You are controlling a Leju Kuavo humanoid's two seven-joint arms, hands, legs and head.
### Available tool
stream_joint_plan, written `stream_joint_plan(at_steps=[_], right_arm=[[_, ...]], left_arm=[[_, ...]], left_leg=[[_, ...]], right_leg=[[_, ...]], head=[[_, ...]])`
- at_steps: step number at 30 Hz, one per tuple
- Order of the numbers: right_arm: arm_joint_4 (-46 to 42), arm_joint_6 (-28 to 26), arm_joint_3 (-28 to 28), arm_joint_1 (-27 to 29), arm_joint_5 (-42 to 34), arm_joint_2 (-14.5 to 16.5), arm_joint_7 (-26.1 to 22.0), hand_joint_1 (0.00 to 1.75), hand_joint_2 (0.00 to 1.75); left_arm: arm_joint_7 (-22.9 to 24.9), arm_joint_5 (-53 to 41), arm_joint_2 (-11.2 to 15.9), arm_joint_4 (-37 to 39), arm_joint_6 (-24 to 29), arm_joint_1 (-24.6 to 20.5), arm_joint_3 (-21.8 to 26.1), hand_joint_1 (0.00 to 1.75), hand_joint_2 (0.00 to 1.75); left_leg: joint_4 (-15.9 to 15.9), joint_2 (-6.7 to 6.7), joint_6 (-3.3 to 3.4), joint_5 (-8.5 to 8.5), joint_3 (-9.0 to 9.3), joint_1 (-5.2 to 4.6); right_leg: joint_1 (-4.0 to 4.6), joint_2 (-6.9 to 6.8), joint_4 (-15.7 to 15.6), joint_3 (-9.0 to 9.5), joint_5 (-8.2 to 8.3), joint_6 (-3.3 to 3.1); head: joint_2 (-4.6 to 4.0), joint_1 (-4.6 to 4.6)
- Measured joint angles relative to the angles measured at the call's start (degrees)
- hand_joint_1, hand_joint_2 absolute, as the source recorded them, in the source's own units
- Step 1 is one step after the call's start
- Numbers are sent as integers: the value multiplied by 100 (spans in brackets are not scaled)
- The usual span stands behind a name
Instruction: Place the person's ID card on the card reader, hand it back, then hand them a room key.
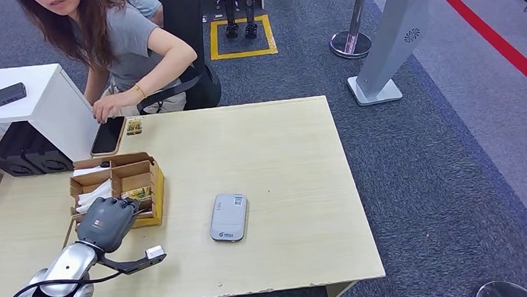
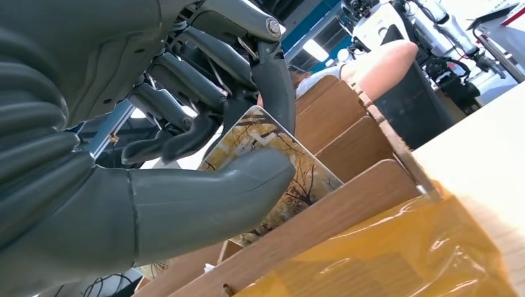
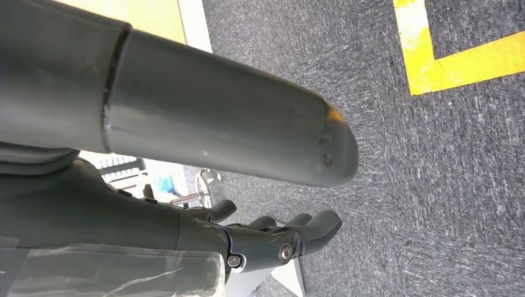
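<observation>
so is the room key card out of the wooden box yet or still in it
Still in it. The left hand pinches the patterned card between thumb and fingers, but the card's lower part sits behind a divider of the wooden box.

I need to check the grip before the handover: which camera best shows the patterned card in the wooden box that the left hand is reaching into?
The left wrist view: the yellow-and-brown patterned card stands in the wooden divided box, pinched between the left hand's grey thumb and dark fingers. The head view shows just a sliver of card beside the hand. The right wrist view shows carpet.

Bright even indoor light, soft shadows, blurred close-up wrist foregrounds.
</observation>
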Motion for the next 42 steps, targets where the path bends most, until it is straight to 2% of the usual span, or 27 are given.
stream_joint_plan(at_steps=[11, 20, 31, 37, 42], right_arm=[[0, 0, 0, 0, -1, 2, 47, 0, 0], [2, 1, 12, 0, -1, 2, 44, 0, 0], [2, 22, 84, -7, 27, 2, -5, 0, 0], [2, 25, 143, -10, 111, 2, -8, 0, 0], [2, 19, 189, -14, 123, 2, -8, 0, 0]], left_arm=[[-1, -4, -34, 49, -3, -166, -5, 175, 175], [-11, 23, -55, 18, 24, -690, -9, 175, 175], [-287, 452, -210, 58, -288, -2231, -71, 175, 175], [-17, 109, -269, 462, 161, -2929, -91, 175, 175], [12, -26, -270, 1074, 534, -3264, -88, 175, 175]], left_leg=[[1, 0, 0, 0, 0, 0], [3, -2, -2, 4, 1, 0], [5, -6, -1, 5, -1, 0], [5, -4, -2, 5, -1, 1], [5, -3, -2, 5, 0, 2]], right_leg=[[0, 0, 0, -2, 0, 0], [0, -3, 0, 0, 1, -1], [0, -8, 1, 1, 7, 3], [0, -4, 1, 0, 7, 3], [0, -3, 3, 0, 7, 3]], head=[[0, -1], [0, -1], [0, 1], [0, 0], [0, -1]])
